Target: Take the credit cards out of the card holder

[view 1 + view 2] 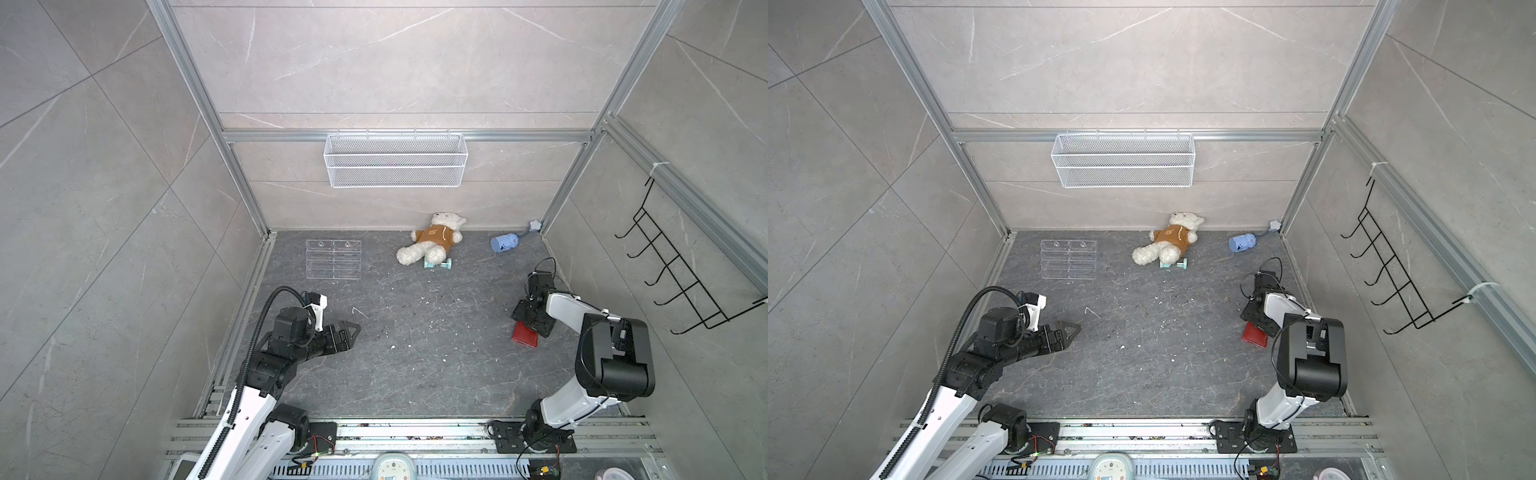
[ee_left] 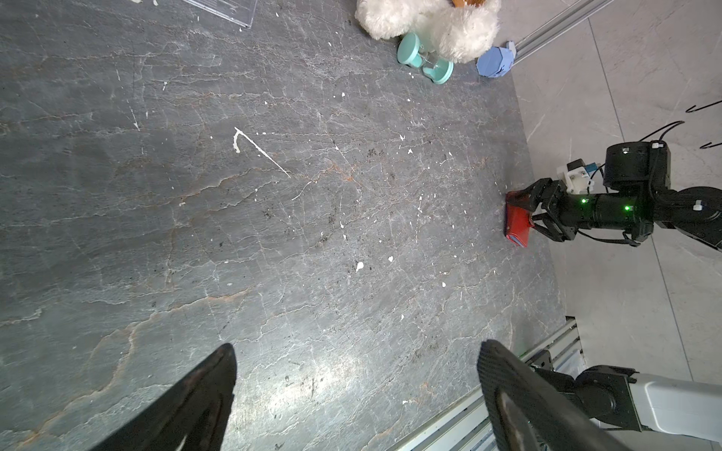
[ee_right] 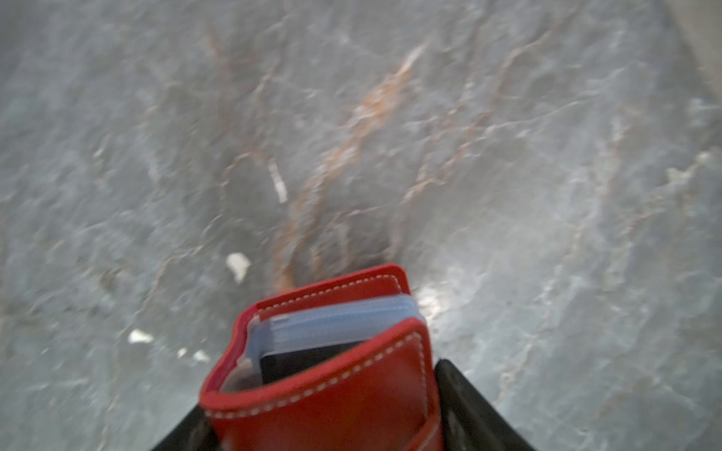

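The left gripper hangs over the table with its jaws spread wide. The holder lies well beyond its fingertips, over by the right arm. The right gripper is closing on the holder, with one finger at each side. A dark card shows inside the sleeves at the end that juts past its fingertips.

No legible txt seen.
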Robot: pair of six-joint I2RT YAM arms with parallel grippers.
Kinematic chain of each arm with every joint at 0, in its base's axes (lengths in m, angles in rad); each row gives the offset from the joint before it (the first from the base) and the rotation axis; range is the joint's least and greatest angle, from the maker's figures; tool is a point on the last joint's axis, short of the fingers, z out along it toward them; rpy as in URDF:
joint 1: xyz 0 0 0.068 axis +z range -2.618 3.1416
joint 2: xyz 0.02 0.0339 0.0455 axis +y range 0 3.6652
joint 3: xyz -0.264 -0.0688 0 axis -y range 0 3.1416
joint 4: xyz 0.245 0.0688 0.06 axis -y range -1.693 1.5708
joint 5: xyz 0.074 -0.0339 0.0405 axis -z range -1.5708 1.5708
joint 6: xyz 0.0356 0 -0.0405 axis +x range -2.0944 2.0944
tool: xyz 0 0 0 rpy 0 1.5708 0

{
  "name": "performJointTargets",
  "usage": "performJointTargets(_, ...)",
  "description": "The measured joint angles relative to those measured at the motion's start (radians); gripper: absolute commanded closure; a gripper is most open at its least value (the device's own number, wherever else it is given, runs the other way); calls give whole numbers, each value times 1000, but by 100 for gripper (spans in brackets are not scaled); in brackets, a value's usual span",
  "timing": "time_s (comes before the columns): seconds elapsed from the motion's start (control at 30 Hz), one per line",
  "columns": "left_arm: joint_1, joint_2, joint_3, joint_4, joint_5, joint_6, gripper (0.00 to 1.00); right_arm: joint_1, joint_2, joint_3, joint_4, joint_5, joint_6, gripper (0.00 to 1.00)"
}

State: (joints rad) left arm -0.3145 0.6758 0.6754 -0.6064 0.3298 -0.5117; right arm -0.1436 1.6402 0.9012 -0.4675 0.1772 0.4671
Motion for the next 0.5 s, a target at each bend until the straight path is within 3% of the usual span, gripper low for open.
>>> performJointTargets(0.5, 0, 7, 0, 0, 1, 0, 3, 291, -148, -35, -37, -171, 11, 31)
